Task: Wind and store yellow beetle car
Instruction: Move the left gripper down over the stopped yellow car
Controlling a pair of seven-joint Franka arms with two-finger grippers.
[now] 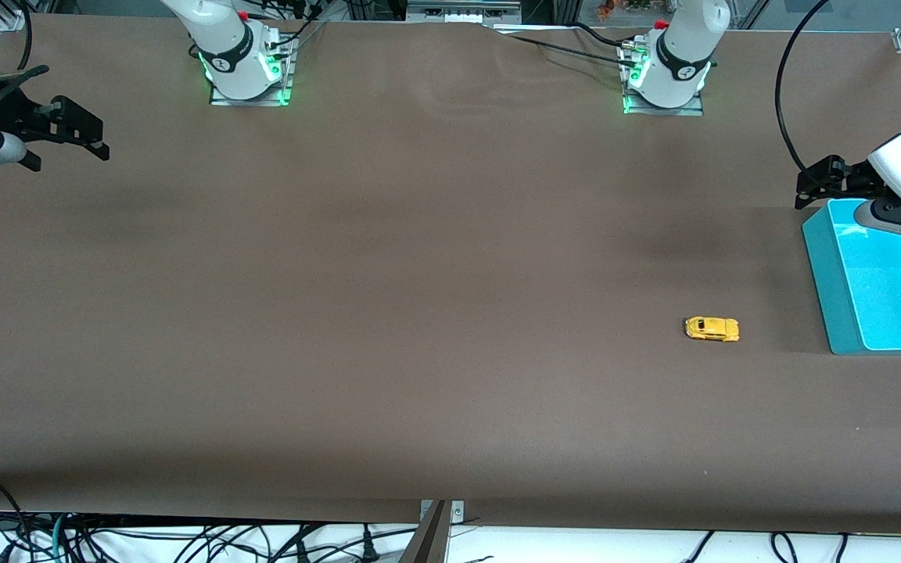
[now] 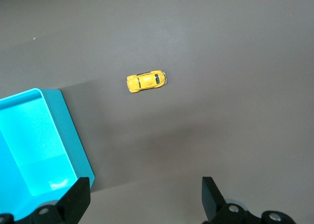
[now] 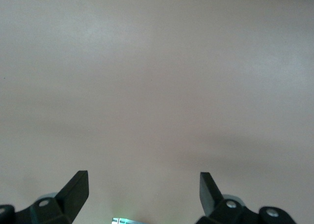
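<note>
Not started: yellow beetle car (image 1: 712,329) sits untouched, lower right, apparently unwound, beside the teal bin (image 1: 834,297). Left gripper (image 1: 830,181) over the bin's corner and right gripper (image 1: 75,129) upper left both gape, empty.

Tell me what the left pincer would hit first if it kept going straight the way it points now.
Probably bare table. The open left pincer hangs over the turquoise bin's edge; in its wrist view the yellow beetle car lies farther out and the bin sits off to one side. Depth is uncertain.
</note>
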